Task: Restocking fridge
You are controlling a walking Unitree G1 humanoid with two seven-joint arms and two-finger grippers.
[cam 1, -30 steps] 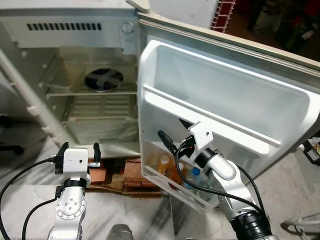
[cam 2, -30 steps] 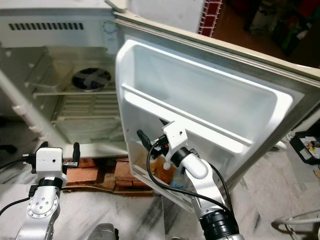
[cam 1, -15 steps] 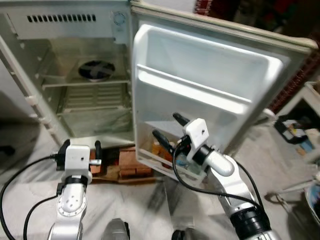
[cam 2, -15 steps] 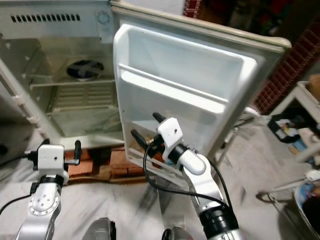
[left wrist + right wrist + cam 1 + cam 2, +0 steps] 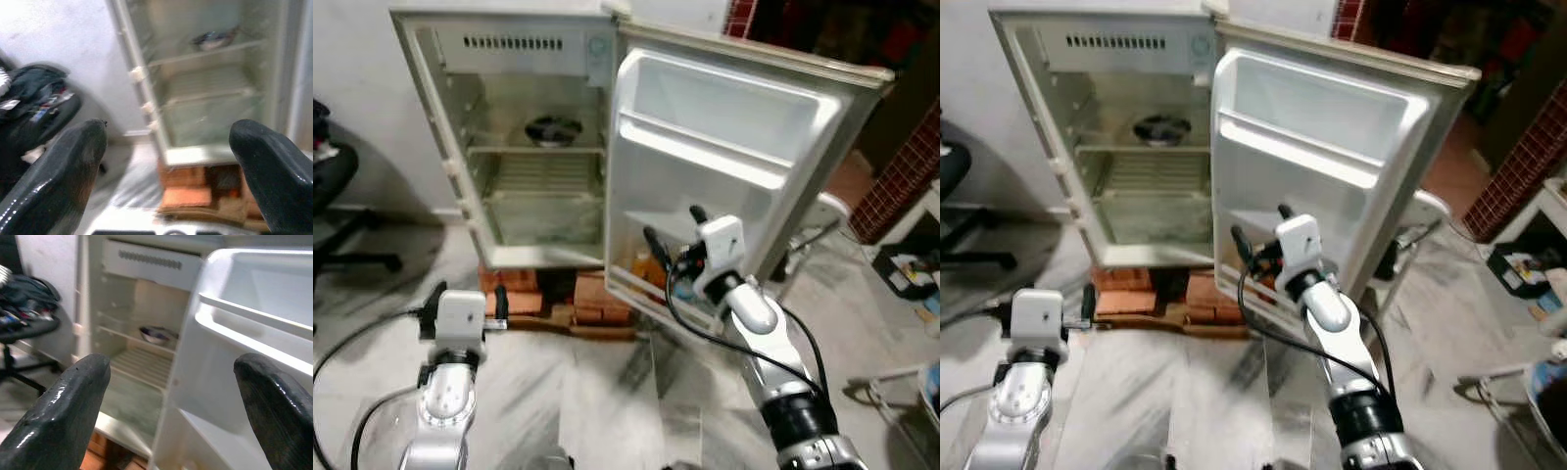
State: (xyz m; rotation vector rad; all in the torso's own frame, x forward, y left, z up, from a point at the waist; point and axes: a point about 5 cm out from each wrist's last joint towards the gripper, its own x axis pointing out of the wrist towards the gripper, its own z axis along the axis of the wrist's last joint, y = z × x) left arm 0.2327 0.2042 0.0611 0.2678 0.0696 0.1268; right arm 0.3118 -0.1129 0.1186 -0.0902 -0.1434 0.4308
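Backing away is what changed: you now see the whole fridge and its open door, where a second ago the door was right up close. Both claws look as empty as they did then.

Start on the left. A black chair sits well off to the outer side of your left claw. That claw is held up low in front of you, with its two black fingers wide apart and nothing between them. Past it, near the floor, red bricks hold the fridge up. Higher up, a dark bowl rests on the top shelf.

Now the right side. Your right claw is raised in front of the lower part of the door, fingers spread, holding nothing. Just beyond it, the bottom door shelf has some bottles in it.

I think one item has just been put away and you are off to get the next one. You need to turn and find more things to stock.

Your right arm covers most of the bottles, so you cannot count them. The pictures are a bit blurry. Some stuff at the far right edge is cut off.
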